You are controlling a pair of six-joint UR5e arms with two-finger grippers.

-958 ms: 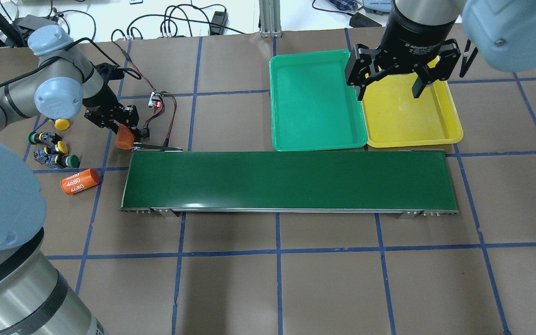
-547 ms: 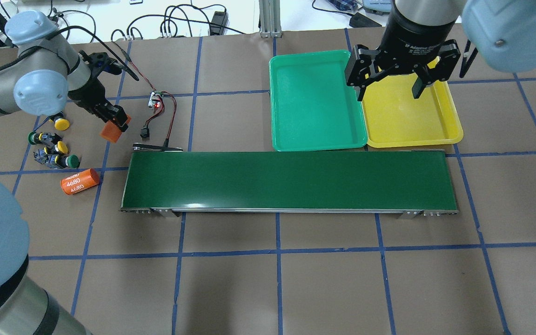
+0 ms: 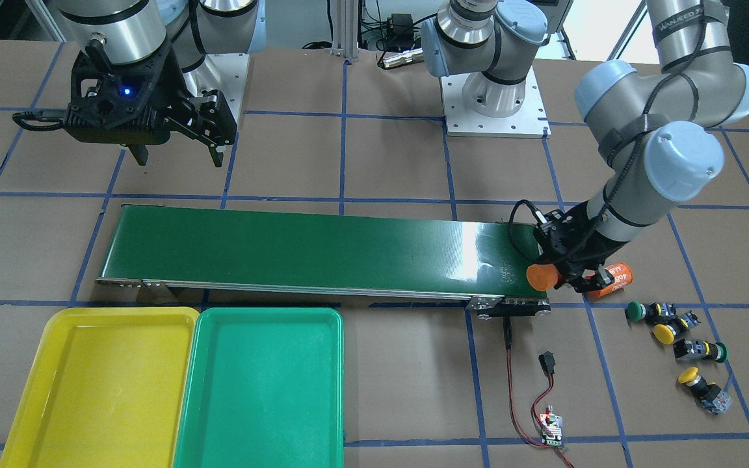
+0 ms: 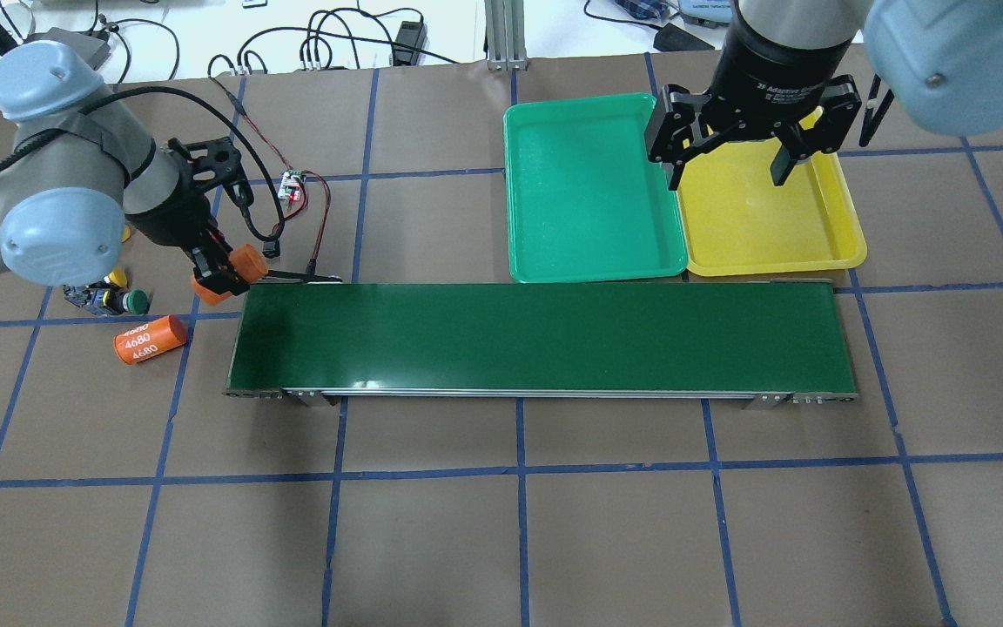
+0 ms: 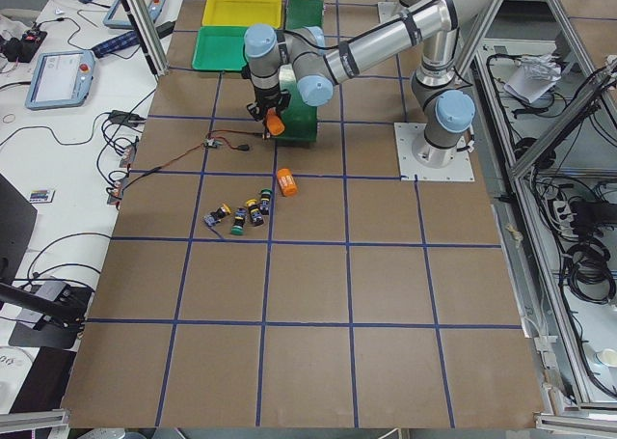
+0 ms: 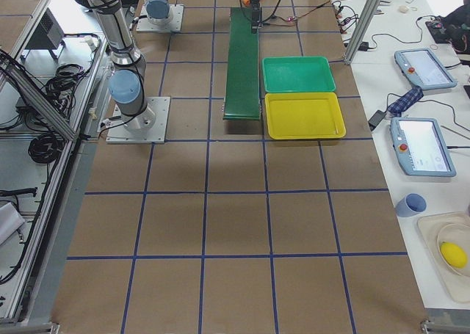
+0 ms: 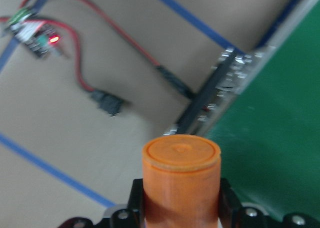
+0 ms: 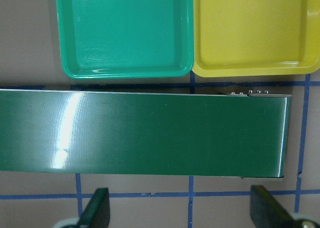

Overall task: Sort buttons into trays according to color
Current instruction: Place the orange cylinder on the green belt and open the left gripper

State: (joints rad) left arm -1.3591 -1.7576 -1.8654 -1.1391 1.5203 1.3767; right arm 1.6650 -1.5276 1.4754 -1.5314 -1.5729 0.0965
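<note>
Worryingly, the left gripper (image 4: 221, 276) clamps an orange cylinder (image 4: 246, 260) at the conveyor belt's (image 4: 536, 335) end; if laid there on its side, it may roll off. The right gripper's (image 4: 728, 174) jaws stand apart.

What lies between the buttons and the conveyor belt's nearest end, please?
The orange cylinder marked 4680 lies there on the table, and the left gripper hangs over that stretch, jaws shut on a second orange cylinder, as the overhead view shows.

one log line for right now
left end effector: shut on orange cylinder, at belt end | right end effector: open | buttons: unsorted | trays: empty
</note>
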